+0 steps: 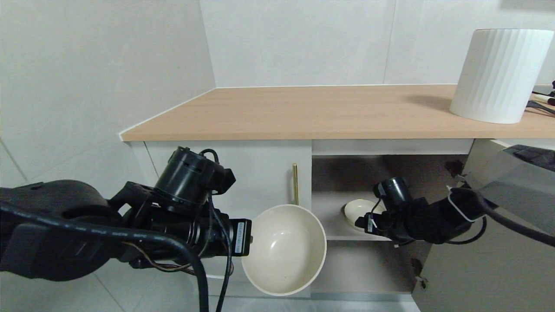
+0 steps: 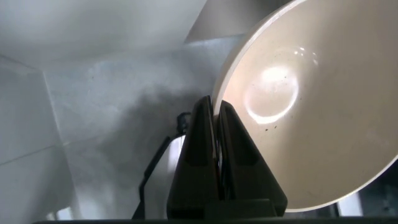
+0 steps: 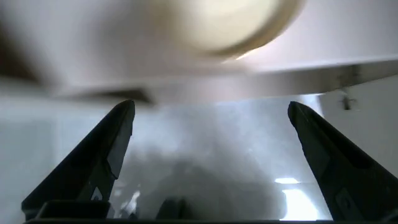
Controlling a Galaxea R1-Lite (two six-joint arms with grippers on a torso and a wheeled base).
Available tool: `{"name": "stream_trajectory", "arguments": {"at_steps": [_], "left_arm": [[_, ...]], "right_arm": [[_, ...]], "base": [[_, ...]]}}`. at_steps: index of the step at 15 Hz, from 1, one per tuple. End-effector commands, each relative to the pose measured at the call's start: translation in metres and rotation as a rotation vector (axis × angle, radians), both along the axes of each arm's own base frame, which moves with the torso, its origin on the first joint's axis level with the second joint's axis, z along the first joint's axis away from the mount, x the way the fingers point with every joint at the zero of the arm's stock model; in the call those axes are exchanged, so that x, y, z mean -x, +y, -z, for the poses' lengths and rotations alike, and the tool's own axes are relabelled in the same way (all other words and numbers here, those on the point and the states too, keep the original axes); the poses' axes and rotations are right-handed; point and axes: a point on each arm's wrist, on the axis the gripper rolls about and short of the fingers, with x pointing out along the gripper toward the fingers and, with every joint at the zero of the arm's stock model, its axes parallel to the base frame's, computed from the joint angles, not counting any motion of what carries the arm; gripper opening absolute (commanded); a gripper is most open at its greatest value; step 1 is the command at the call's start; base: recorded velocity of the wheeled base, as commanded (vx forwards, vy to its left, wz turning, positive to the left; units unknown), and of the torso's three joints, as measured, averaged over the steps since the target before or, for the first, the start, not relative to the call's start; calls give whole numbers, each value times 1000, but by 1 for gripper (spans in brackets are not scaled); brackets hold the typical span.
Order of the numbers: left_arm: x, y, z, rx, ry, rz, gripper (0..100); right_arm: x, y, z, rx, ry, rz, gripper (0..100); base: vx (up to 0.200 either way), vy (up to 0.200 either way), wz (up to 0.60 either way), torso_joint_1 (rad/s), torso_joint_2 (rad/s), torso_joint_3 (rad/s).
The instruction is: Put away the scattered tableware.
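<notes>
Currently, the left tool (image 1: 250, 236) is pressed together on the rim of a cream bowl (image 1: 286, 251), holding it tilted in the air in front of the closed cabinet door (image 1: 260, 173), just below the brass handle (image 1: 295, 184). In the left wrist view the fingers (image 2: 202, 146) pinch the bowl rim between them.

The right tool (image 1: 362, 223) is spread with nothing between its fingers. It sits in the open cabinet bay, directly in front of a second, smaller bowl (image 1: 356, 209) lying on the shelf (image 1: 331, 214). The right arm occupies the bay opening beside the held bowl.

The open door (image 1: 498, 242) stands at the right. On the counter (image 1: 303, 112) above stands a white ribbed container (image 1: 498, 73).
</notes>
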Motion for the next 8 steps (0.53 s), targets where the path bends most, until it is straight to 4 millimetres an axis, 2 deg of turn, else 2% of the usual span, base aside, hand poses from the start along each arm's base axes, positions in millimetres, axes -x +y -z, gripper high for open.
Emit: {"name": "stream_trajectory", "arguments": {"at_steps": [1,4,5,6,8], "left_arm": [[-6,-11,18,-45,50,12,0],[-9,-18,33,-91,100,16,0],[-11,-21,37,-109,113,15,0],[-10,-27,44,-135,125,17,0],[-9,-32,47,-157,120,17,0]], "right_arm": [[53,14,-57,-46,-73,-107,100],[100,14,-119,-120,-114,-222,100],[117,15,-133,-147,-118,-278,100],[136,18,-146,-168,-104,-346,100],[155,30,-148,-156,-75,-423,100]], "base": [[0,0,0,0,0,0],[0,0,0,0,0,0],[0,0,0,0,0,0],[0,0,0,0,0,0],[0,0,0,0,0,0]]}}
